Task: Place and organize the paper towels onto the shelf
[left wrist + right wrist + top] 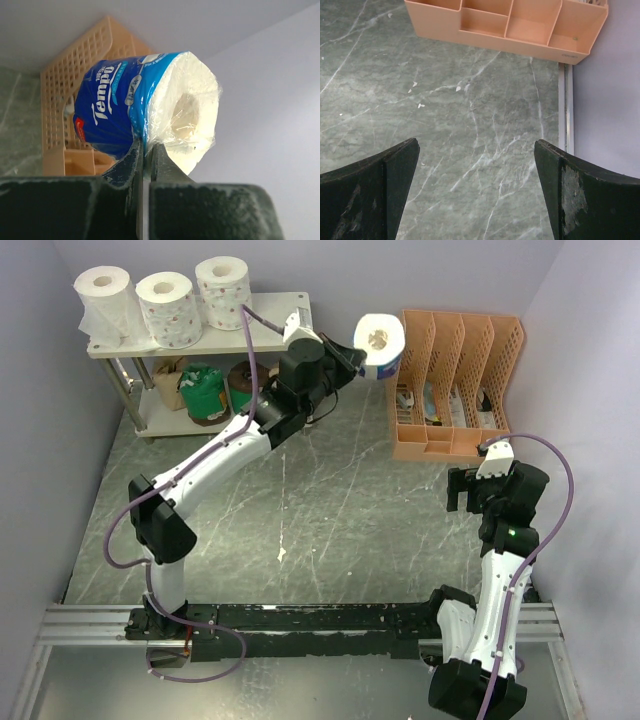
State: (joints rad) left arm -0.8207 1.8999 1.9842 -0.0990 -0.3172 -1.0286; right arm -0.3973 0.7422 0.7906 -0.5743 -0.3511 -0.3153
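1. top external: we see the left gripper (357, 353) holding the blue-wrapped roll (381, 342) in the air, between the shelf (275, 332) at far left and the orange organizer (458, 390) at far right; three pale rolls (168, 302) stand on the top board; a green-wrapped roll (207, 392) sits below; the right gripper (462, 490) hangs near the organizer.
2. left wrist: we see the fingers (131, 160) pinching the roll's plastic wrap at its lower edge.
3. right wrist: we see the fingers (390, 185) spread wide above the marble table (470, 115).
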